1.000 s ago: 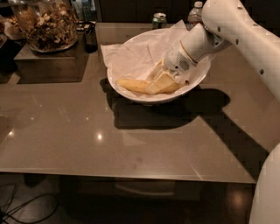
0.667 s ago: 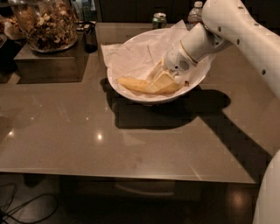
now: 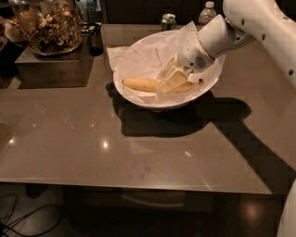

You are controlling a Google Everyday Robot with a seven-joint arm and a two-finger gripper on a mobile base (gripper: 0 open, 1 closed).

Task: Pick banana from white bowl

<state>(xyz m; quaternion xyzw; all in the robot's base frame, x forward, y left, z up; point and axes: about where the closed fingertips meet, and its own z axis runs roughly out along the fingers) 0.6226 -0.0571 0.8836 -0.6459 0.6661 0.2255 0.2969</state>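
The yellow banana [image 3: 138, 84] is held just above crumpled white paper inside the large white bowl [image 3: 152, 104], which stands at the back middle of the table. My gripper [image 3: 163, 86] reaches down into the bowl from the right. Its pale fingers [image 3: 172, 79] straddle the middle of the banana and press against it. The front finger hides the banana's middle part; its dark stem tip shows to the right of the gripper. The banana is being lifted, still within the bowl.
A glass jar of brown snack mix [image 3: 48, 23] stands on a dark box [image 3: 51, 65] at the back left. A green can [image 3: 168, 21] and a plastic bottle [image 3: 207, 11] stand behind the bowl. The brown table [image 3: 138, 152] extends forward to its front edge.
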